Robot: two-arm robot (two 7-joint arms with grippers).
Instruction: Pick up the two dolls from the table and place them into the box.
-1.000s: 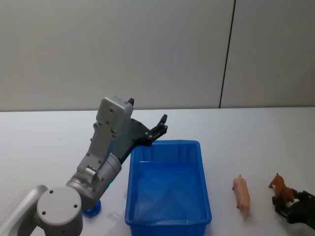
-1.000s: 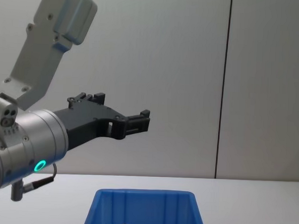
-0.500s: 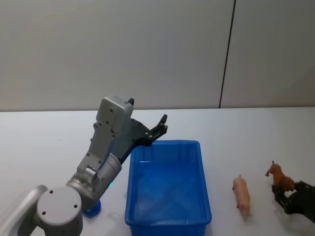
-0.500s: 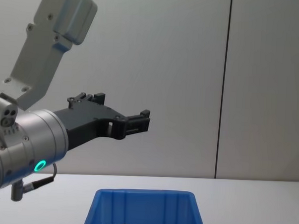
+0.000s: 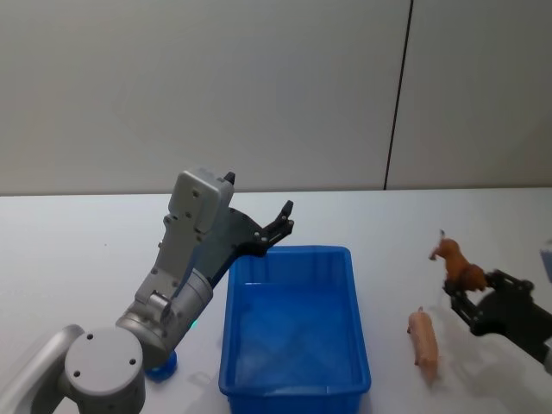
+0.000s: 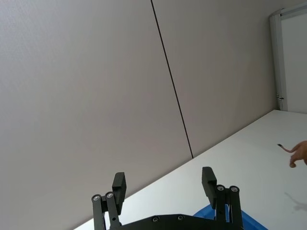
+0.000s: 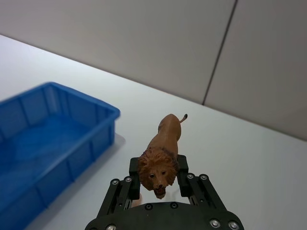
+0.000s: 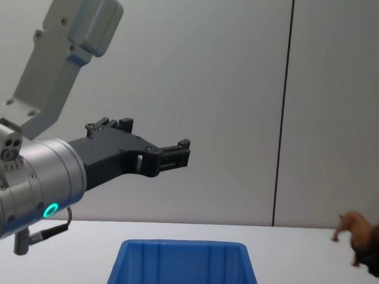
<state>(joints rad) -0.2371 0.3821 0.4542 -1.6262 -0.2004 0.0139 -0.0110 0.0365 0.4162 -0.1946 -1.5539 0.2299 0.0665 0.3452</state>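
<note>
A brown lion doll (image 5: 455, 263) hangs above the white table (image 5: 86, 250), to the right of the blue box (image 5: 293, 255). My right gripper (image 5: 461, 293) is shut on its body. In the right wrist view the lion (image 7: 162, 153) faces the camera between the gripper's (image 7: 158, 167) fingers, with the box (image 7: 81, 93) off to one side. A pink pig doll (image 5: 423, 341) lies on the table between the box and the right gripper. My left gripper (image 5: 280, 222) is held open in the air over the box's far left corner, with nothing in it (image 6: 163, 178).
The box's floor shows bare blue plastic. The table ends at a grey wall with a dark vertical seam (image 5: 397, 95). Open tabletop lies behind the box and to its left.
My right gripper has lifted the lion off the table at the lower right and carried it up and a little toward the box. The left arm and the pig have not moved.
</note>
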